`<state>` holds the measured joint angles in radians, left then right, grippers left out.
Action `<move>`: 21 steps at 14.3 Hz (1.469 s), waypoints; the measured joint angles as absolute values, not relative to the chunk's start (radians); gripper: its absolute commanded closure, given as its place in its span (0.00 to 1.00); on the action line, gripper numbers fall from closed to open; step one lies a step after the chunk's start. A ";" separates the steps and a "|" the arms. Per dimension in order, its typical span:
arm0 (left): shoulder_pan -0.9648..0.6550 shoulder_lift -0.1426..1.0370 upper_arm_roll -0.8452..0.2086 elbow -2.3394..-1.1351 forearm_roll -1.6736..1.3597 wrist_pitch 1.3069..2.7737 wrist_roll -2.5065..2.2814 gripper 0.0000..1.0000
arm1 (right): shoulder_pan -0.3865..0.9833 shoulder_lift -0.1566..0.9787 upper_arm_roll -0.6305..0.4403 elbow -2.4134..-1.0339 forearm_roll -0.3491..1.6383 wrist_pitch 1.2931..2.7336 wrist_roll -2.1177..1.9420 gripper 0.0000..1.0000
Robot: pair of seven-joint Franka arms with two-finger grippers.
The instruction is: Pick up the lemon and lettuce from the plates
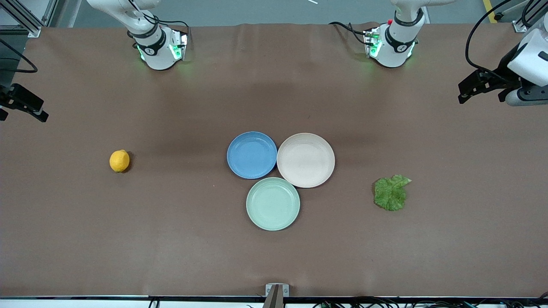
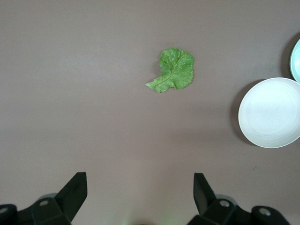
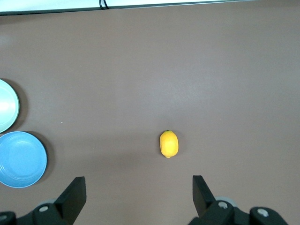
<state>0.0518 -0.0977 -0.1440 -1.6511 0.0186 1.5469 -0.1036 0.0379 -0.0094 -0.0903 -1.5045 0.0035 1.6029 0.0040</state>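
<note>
The lemon (image 1: 119, 161) lies on the bare table toward the right arm's end; it also shows in the right wrist view (image 3: 168, 143). The lettuce (image 1: 391, 193) lies flat on the table toward the left arm's end, also in the left wrist view (image 2: 173, 70). The blue plate (image 1: 251, 154) and the beige-pink plate (image 1: 305, 160) sit empty side by side at mid-table. My left gripper (image 2: 140, 176) is open and empty, high over the table's left-arm end (image 1: 461, 92). My right gripper (image 3: 138, 178) is open and empty, high over the right-arm end (image 1: 40, 110).
A pale mint-green plate (image 1: 273, 203) sits empty, touching both other plates and nearer the front camera. The beige-pink plate (image 2: 271, 112) shows in the left wrist view, the blue plate (image 3: 21, 159) in the right wrist view. Brown cloth covers the table.
</note>
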 measured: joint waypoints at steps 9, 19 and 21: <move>0.055 -0.098 -0.143 -1.651 0.019 1.543 -0.098 0.00 | 0.037 -0.002 -0.093 -1.473 0.003 1.628 0.007 0.00; 0.059 -0.096 -0.134 -1.638 -0.017 1.513 -0.098 0.00 | 0.037 -0.002 -0.095 -1.459 0.003 1.627 0.007 0.00; 0.059 -0.092 -0.134 -1.626 -0.021 1.504 -0.098 0.00 | 0.036 -0.002 -0.097 -1.459 0.003 1.627 0.007 0.00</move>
